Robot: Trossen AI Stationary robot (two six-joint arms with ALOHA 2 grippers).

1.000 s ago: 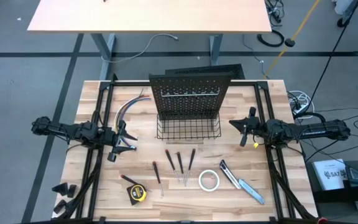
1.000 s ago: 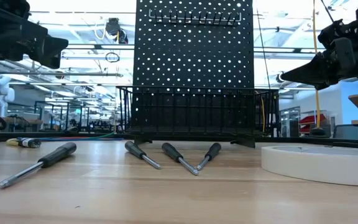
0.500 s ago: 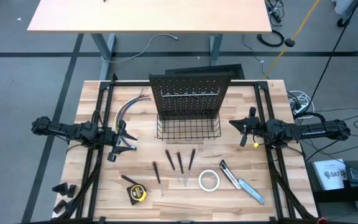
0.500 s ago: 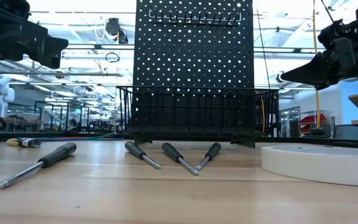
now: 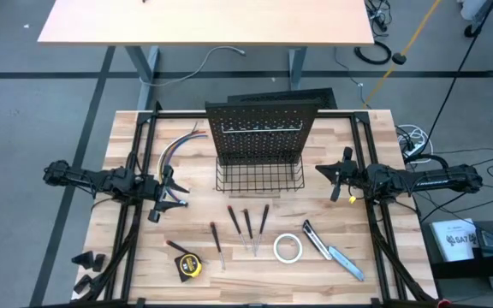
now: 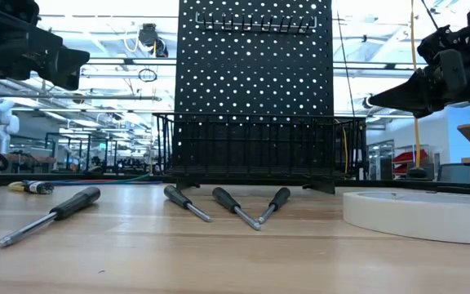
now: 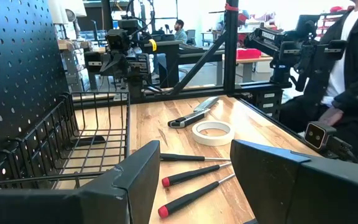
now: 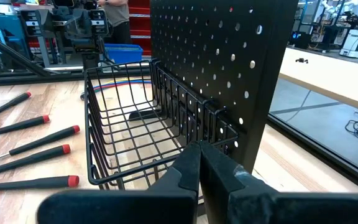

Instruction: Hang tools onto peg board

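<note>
The black peg board (image 5: 259, 128) stands upright at the table's far middle, with its wire basket (image 5: 259, 177) along its foot. Several screwdrivers (image 5: 246, 224) lie flat on the table in front of the basket. The white tape roll (image 5: 288, 248), the utility knife (image 5: 332, 252) and the yellow-black tape measure (image 5: 188, 266) lie nearer the front edge. My left gripper (image 5: 179, 197) is open and empty, left of the basket. My right gripper (image 5: 320, 169) is shut and empty, right of the basket; the right wrist view shows its fingers (image 8: 188, 167) closed together.
A bundle of coloured cables (image 5: 178, 147) lies at the far left of the table. A dark frame (image 5: 144, 154) runs along both table sides. A person (image 7: 353, 68) sits beyond the table's right side. A pale desk (image 5: 204, 21) stands behind the table.
</note>
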